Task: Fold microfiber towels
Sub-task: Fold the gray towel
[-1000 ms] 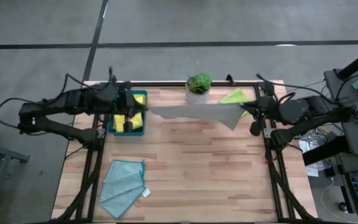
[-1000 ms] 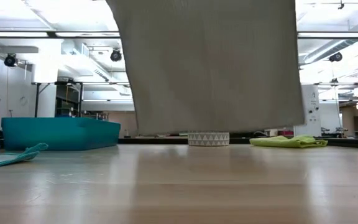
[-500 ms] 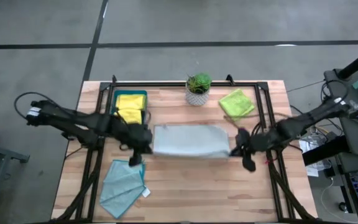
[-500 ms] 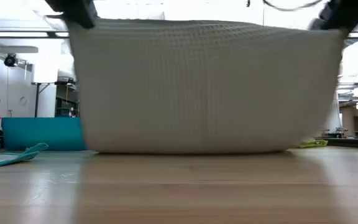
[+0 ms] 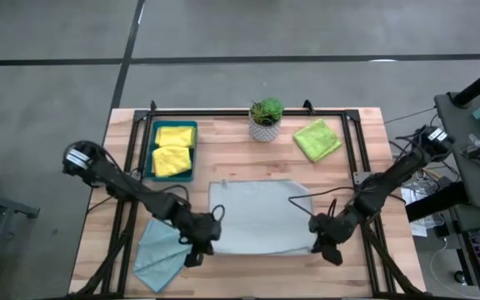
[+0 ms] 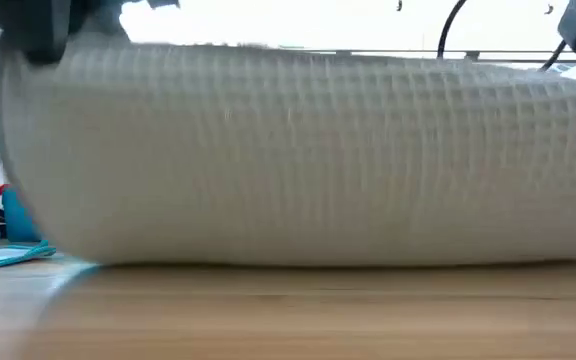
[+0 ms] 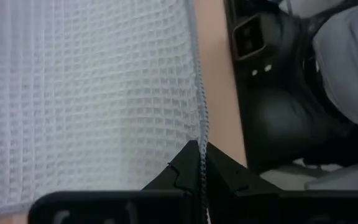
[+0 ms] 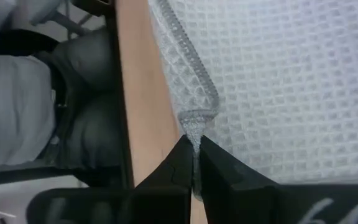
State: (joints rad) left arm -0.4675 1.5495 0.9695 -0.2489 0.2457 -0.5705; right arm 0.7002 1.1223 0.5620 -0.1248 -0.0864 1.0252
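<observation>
The pale grey waffle-weave towel (image 5: 261, 217) is now partly spread on the wooden table (image 5: 248, 154), in the lower middle of the high view. A second ago it was held up in the air near the small potted plant (image 5: 266, 117); half a second ago it was lower and nearer the middle. It has been pulled toward the lower edge and laid down only in its far part, with its near edge still held up.

One near corner is pinched tight by the left gripper (image 5: 200, 246), at the lower left of the towel. The other near corner is pinched tight by the right gripper (image 5: 322, 244), at the lower right. Both corners are seen clamped between shut fingers in the wrist views.

Once the towel is laid flat, the first fold can probably be started next.
</observation>
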